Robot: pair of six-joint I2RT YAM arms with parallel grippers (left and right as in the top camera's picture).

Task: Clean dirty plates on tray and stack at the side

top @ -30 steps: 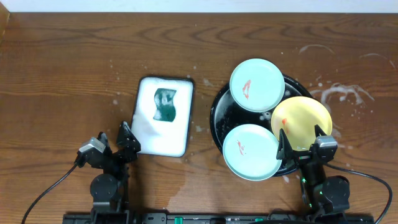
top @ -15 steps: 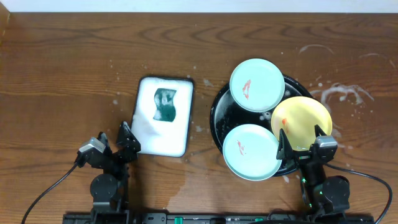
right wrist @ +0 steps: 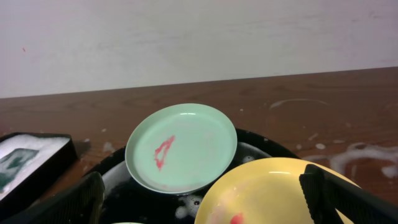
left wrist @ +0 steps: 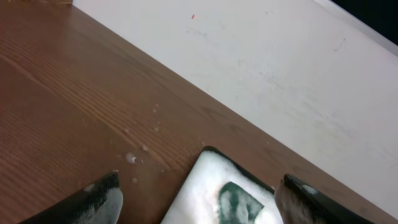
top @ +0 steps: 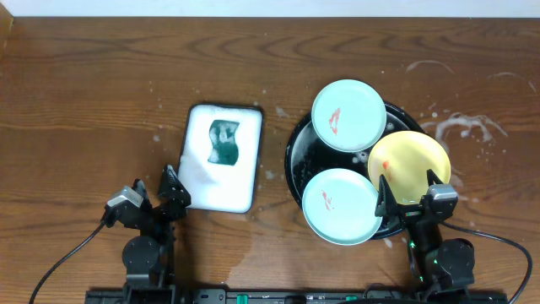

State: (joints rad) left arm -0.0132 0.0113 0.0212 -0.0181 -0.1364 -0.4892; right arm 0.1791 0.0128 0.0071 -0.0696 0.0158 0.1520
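Left pincer: spread wide and empty, well above the table, pointed at the white tray full of foam, with the green sponge lying in the middle of it. Further right, on the black tray, three dirty plates: a mint plate at 12 o'clock, overhanging the rim; a second mint plate at 6 o'clock; a yellow plate at about 4 o'clock. Red smears on all three. Right pincer: also spread and empty, just at the near edge of the yellow plate. At 2 o'clock from the black tray, the side with whitish soapy streaks, no plate stacked there.

Judging by this, at the very start of the task: nothing wiped, nothing lifted. Next move probably calls for fetching the green sponge with the left pincer and gripping one plate by its rim with the right, a shallow and likely slippery edge.

Compared with a second ago: no difference, both arms and all plates in the same places.
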